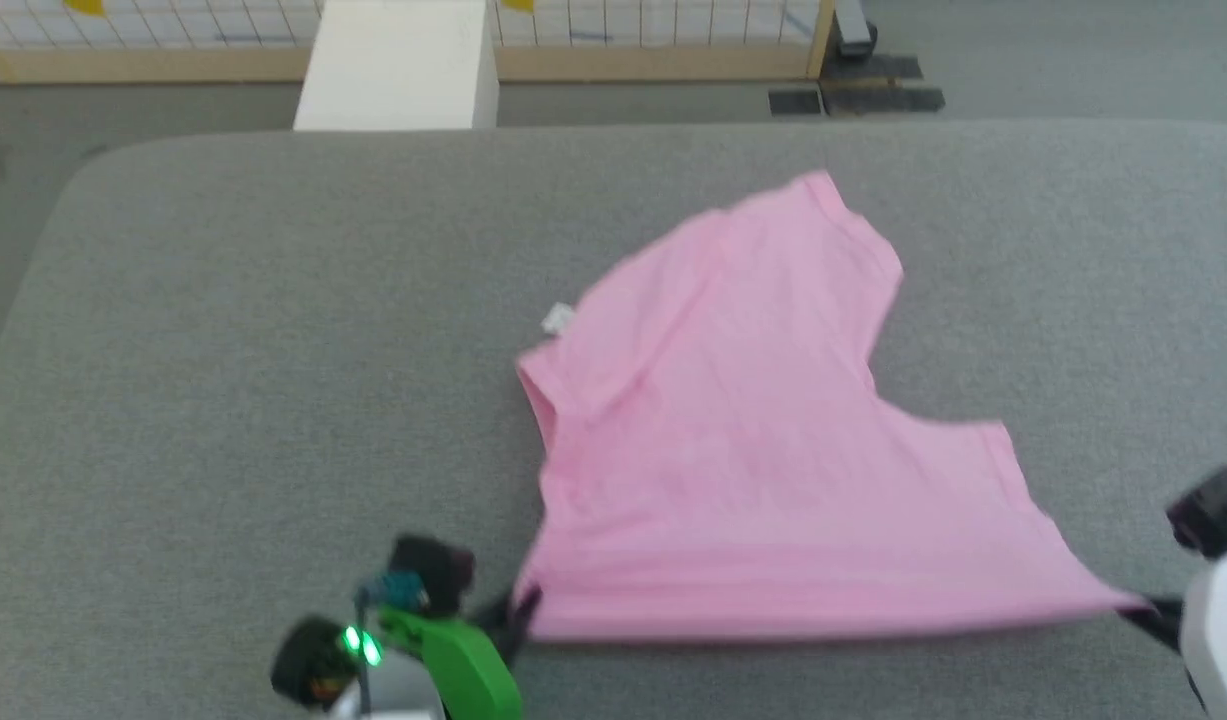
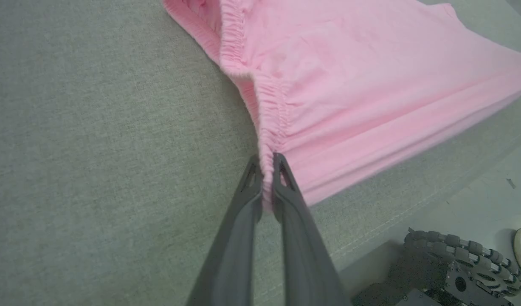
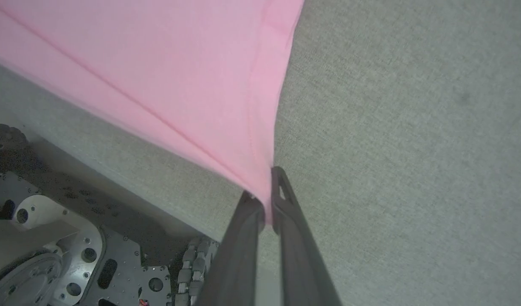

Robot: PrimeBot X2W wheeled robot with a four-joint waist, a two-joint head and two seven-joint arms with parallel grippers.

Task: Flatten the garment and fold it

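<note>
At the near left of the grey padded surface (image 1: 223,350), the left gripper (image 2: 266,159) is pinched closed on the garment (image 1: 753,450), its two dark fingers (image 2: 243,204) pressed together with the gathered elastic waistband (image 2: 268,114) caught between their tips. Ahead of those tips the waistband runs up and away, bunched where it leaves the grip. To the right of them the pink cloth spreads out over the surface, with long creases lying along its near edge. A green part (image 1: 453,660) of the left arm sits just behind the fingers in the head view. Beyond the left fingers and a little to their right, a small white tag (image 1: 557,318) pokes out at the far end of the waistband. From there the garment lies between the two grippers. One leg reaches away toward the far side, and the other runs right, tapering to a point at the right gripper (image 3: 263,182). The near edge is drawn in a straight line from one pair of fingertips to the other. The right gripper is likewise clamped on the cloth, with a corner of the hem nipped between its tips, and the fabric fans out ahead and to the left of them. To the right of these fingers is bare grey surface. Behind and to their left, below the edge of the surface, is the robot's metal base (image 3: 73,255).
</note>
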